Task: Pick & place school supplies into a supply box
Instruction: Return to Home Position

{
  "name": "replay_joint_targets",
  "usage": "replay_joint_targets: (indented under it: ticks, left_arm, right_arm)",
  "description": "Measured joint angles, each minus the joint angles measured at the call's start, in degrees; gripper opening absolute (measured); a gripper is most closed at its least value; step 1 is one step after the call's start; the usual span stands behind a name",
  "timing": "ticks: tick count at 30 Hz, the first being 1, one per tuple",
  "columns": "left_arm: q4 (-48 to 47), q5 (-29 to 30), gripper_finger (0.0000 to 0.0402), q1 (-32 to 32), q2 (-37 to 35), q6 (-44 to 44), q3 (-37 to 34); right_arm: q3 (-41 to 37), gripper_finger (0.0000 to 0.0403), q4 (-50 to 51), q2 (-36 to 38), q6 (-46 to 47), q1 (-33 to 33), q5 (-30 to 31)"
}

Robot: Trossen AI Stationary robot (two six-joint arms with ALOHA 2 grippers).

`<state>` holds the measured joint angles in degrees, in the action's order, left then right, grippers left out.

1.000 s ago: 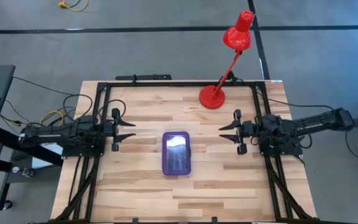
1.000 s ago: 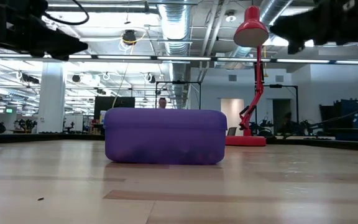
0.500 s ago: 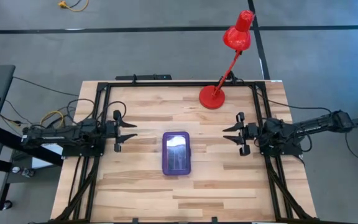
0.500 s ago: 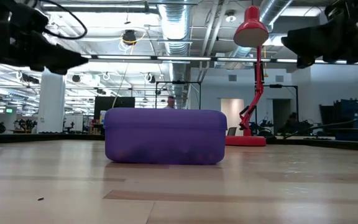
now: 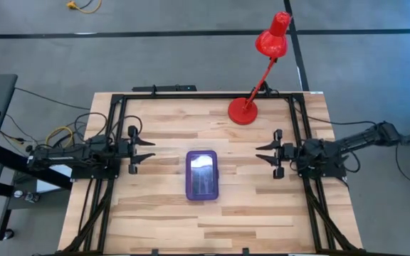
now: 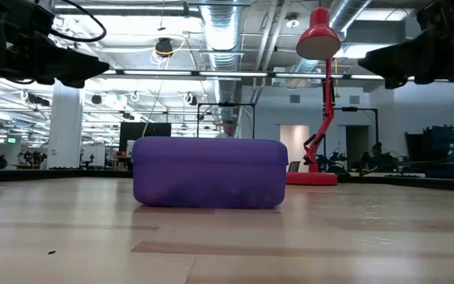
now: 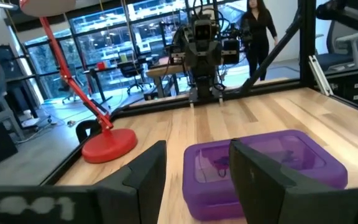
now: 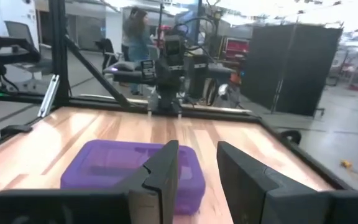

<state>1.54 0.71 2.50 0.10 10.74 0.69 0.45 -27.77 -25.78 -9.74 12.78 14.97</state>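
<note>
The supply box (image 5: pixel 202 175), translucent purple with its lid down, lies flat on the table's middle; it also shows in the low view (image 6: pixel 209 173) and both wrist views (image 7: pixel 266 163) (image 8: pixel 114 167). Dark shapes show dimly through its lid (image 7: pixel 222 163); no pencils, pens or scissors lie in the open. My left gripper (image 5: pixel 149 150) hangs open above the table, left of the box. My right gripper (image 5: pixel 260 153) hangs open to the box's right. Both point at the box from a distance.
A red desk lamp stands with its round base (image 5: pixel 243 111) on the table's far side, right of centre, its head (image 5: pixel 272 35) leaning out past the far edge. A black frame (image 5: pixel 205 94) runs along the far edge and both sides. People move in the room beyond (image 7: pixel 261 31).
My right gripper has drawn back a little toward the table's right edge and come down somewhat. My left gripper has dipped slightly. Both stay open. The box has not moved.
</note>
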Motion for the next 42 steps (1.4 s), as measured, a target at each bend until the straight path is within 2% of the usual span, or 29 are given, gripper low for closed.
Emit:
replay_joint_targets:
  ticks: [7, 14, 20, 24, 26, 28, 31, 35, 38, 42]
  left_arm:
    - [-0.1, 0.0, 0.0162, 0.0, 0.0, 0.0, 0.0]
    - [-0.1, 0.1, 0.0162, 0.0, 0.1, 0.7, 0.0]
    - [-0.1, 0.0, 0.0162, 0.0, 0.1, -0.1, 0.0]
    - [-0.1, 0.0, 0.0162, 0.0, 0.1, -0.2, 0.0]
    - [-0.1, -0.1, 0.0162, 0.0, 0.0, -0.2, 0.0]
    - [-0.1, -0.1, 0.0162, 0.0, 0.1, -0.2, 0.0]
    - [-0.2, -0.2, 0.0162, 0.0, 0.1, -0.1, 0.0]
    - [-0.2, -0.4, 0.0162, 0.0, 0.1, 0.0, 0.0]
    - [-0.3, -0.4, 0.0162, 0.0, 0.1, 0.1, 0.0]
    - [-0.3, -0.2, 0.0162, 0.0, 0.3, 1.1, 0.0]
  right_arm:
    - [0.0, 0.0107, 5.5, 8.5, -2.3, 5.7, 7.4]
    - [-0.1, 0.0107, 14.8, 14.7, 0.1, 9.0, 10.1]
    - [-0.1, 0.0107, 17.7, 17.4, -0.8, 10.3, 12.2]
    - [-0.1, 0.0107, 19.2, 22.3, -2.3, 10.1, 11.9]
    - [-0.1, 0.0107, 20.9, 25.7, -2.3, 9.0, 7.5]
    - [0.0, 0.0107, 21.8, 25.7, -2.1, 6.8, 1.8]
    - [0.0, 0.0107, 23.3, 25.5, 0.9, 2.1, -1.7]
    - [-0.1, 0.0107, 25.4, 25.7, 2.8, -4.8, -11.3]
    - [-0.1, 0.0107, 25.7, 25.7, 2.8, -8.1, -13.4]
    - [-0.1, 0.0107, 26.8, 25.5, 0.9, -9.3, -13.4]
